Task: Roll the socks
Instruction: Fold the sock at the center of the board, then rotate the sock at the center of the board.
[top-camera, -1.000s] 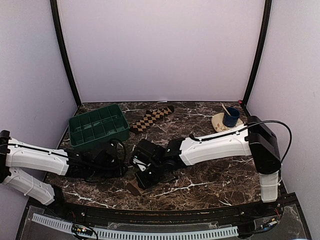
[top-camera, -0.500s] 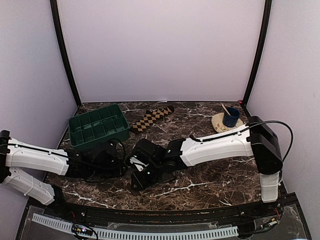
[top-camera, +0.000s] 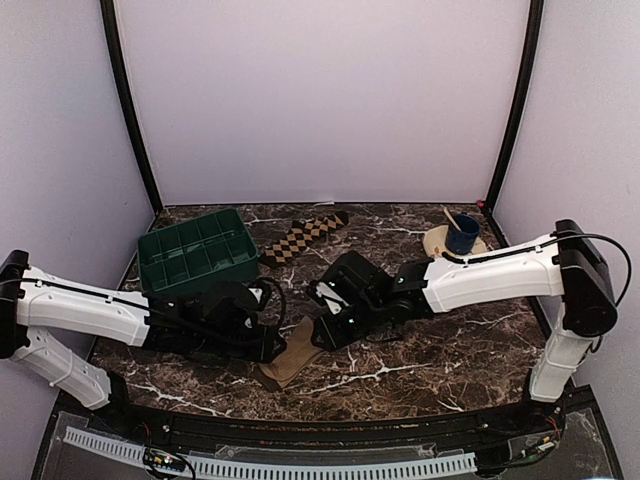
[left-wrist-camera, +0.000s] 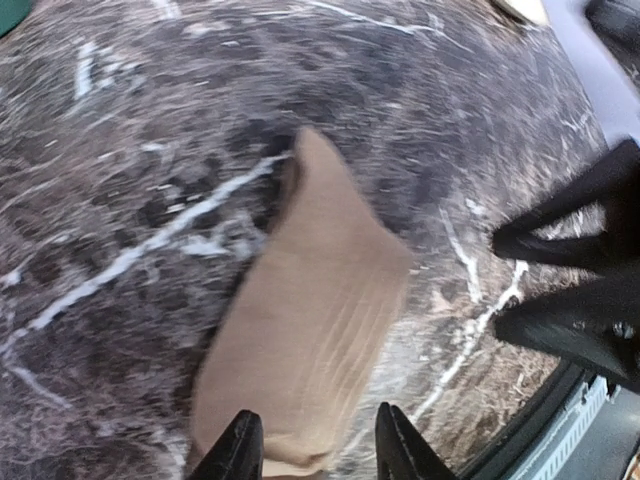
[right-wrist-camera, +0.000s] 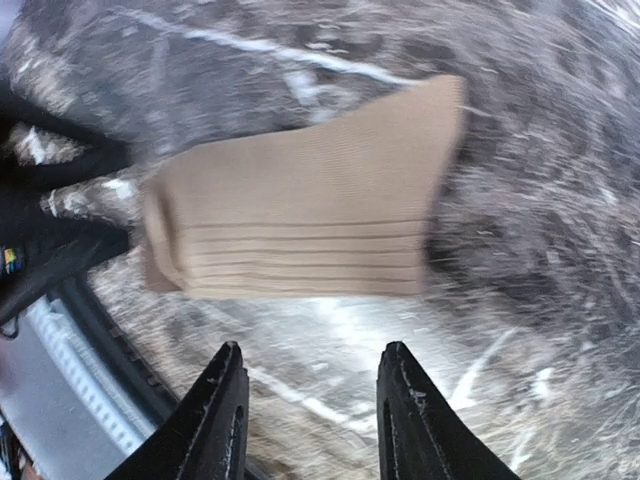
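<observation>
The plain tan sock (top-camera: 291, 357) lies flat near the table's front edge, and shows large in both wrist views (left-wrist-camera: 310, 320) (right-wrist-camera: 300, 230). My left gripper (top-camera: 268, 346) (left-wrist-camera: 315, 455) is open at the sock's left side. The sock's near end lies loosely between its fingertips (left-wrist-camera: 240, 450), and the right one stands clear of the fabric. My right gripper (top-camera: 320, 334) (right-wrist-camera: 312, 400) is open just right of the sock, with only bare table between its fingers (right-wrist-camera: 218, 400). The diamond-checkered sock (top-camera: 305, 236) lies stretched out at the back, away from both grippers.
A green compartment tray (top-camera: 195, 252) stands at the back left, close behind my left arm. A plate carrying a blue cup (top-camera: 462, 235) sits at the back right. The table's front edge runs just beyond the tan sock.
My right gripper has opened, let go of the tan sock and drawn back to the right. The sock now lies spread out. My left gripper has shifted right toward it and opened wider.
</observation>
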